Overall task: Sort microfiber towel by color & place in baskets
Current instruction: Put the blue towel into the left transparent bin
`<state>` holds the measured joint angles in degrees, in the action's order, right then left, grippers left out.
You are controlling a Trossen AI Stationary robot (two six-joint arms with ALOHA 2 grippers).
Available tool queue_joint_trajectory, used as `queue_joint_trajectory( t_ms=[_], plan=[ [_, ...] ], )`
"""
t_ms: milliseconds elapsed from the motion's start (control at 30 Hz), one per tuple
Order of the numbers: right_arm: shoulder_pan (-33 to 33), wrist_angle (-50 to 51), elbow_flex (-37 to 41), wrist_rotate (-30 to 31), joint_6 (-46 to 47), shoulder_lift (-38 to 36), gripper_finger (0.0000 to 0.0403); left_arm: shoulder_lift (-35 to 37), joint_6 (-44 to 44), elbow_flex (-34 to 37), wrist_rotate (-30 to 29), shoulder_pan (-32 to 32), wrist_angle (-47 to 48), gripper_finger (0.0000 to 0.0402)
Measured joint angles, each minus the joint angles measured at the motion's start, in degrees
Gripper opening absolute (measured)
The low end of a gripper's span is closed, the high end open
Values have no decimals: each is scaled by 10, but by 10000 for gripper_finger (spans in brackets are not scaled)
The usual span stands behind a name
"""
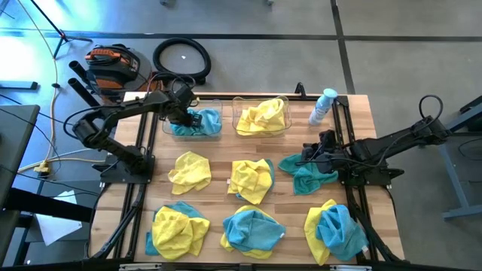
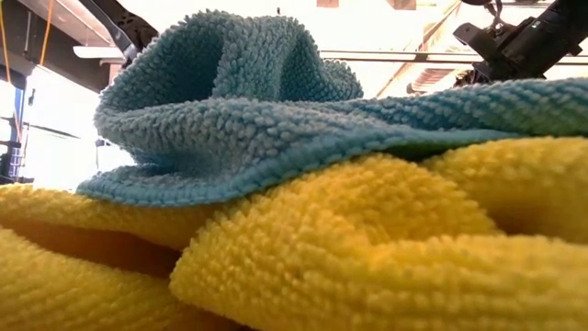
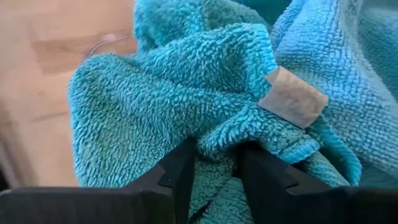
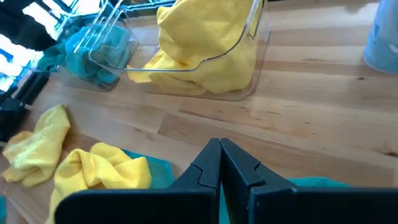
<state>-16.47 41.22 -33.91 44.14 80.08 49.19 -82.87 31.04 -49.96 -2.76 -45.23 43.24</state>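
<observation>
Two dark fingers (image 3: 186,177) of the left gripper (image 1: 183,114) stand a little apart with a fold of blue towel (image 3: 186,99) bunched between them. It looks like the grip is letting go, not squeezing hard. That towel sits in the left basket (image 1: 167,128), at the far side of the table (image 1: 218,154). A small tan tag (image 3: 292,96) shows on the cloth.

Just beside it to the right, the other basket (image 1: 286,126) holds yellow towels (image 1: 262,117). A spray bottle (image 1: 322,105) stands farther right.

The right gripper (image 1: 310,154) waits over a teal towel (image 1: 305,177) with its fingers pressed together, holding nothing.

More towels lie loose on the near part of the table: a yellow one (image 1: 190,170) and mixed blue and yellow piles (image 1: 252,229).

These towels look soft, light and floppy. They will not break or slip much. I think a good place to pinch is a raised fold or bump on top, so only one color comes up.
</observation>
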Motion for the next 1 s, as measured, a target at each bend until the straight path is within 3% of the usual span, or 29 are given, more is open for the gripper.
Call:
queue_joint_trajectory(
  t_ms=[267,467,600,700,867,1000],
  plan=[
    [0,1,0,-13,-22,0,0,53,75,-71,-18,10,110,113],
    [0,1,0,-75,-104,0,0,119,140,-108,-37,66,136,113],
    [0,1,0,-115,-158,0,0,167,189,-109,-49,163,136,113],
    [0,1,0,-121,-160,0,0,183,242,-109,-110,267,139,113],
    [0,-4,0,-121,-191,0,0,171,323,-109,-180,438,121,113],
    [0,-27,-3,-150,-211,-1,0,141,314,-109,-199,537,81,113]
  ],
)
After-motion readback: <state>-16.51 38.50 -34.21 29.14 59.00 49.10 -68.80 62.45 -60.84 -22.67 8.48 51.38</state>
